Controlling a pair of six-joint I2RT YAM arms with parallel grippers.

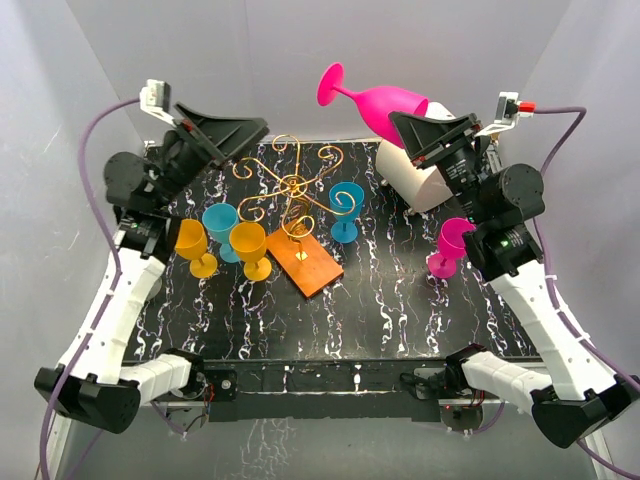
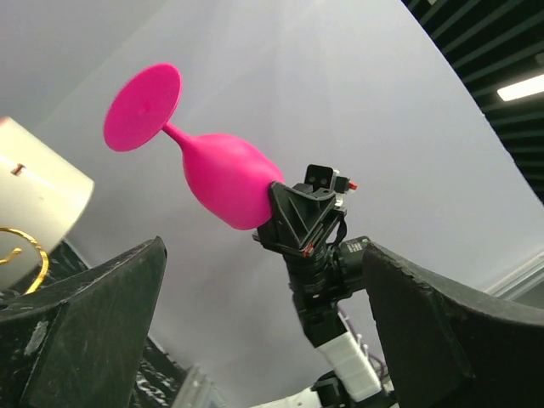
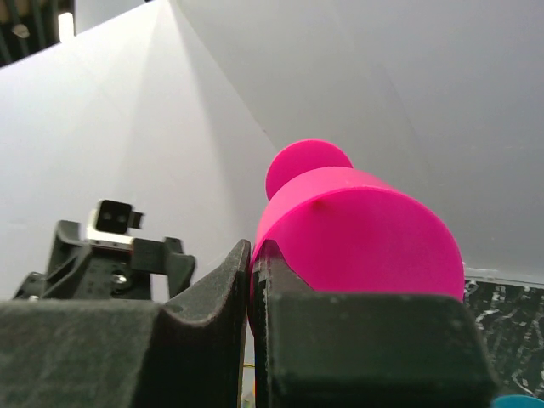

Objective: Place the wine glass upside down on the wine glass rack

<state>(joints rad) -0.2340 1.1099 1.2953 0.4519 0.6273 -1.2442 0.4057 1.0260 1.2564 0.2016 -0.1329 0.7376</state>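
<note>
Wine glass clamped at bowl by right gripper, foot tilted up-left | wine glass rack left, lower

Held glass: I can see its rim; the right gripper covers part of it.
Stem: behind the bowl in the right wrist view.
Rack: cut to one gold curl at the left wrist view's edge.
White cylinder: right side behind the right arm.
Blue glass: a sliver in the right wrist view's corner.
</note>
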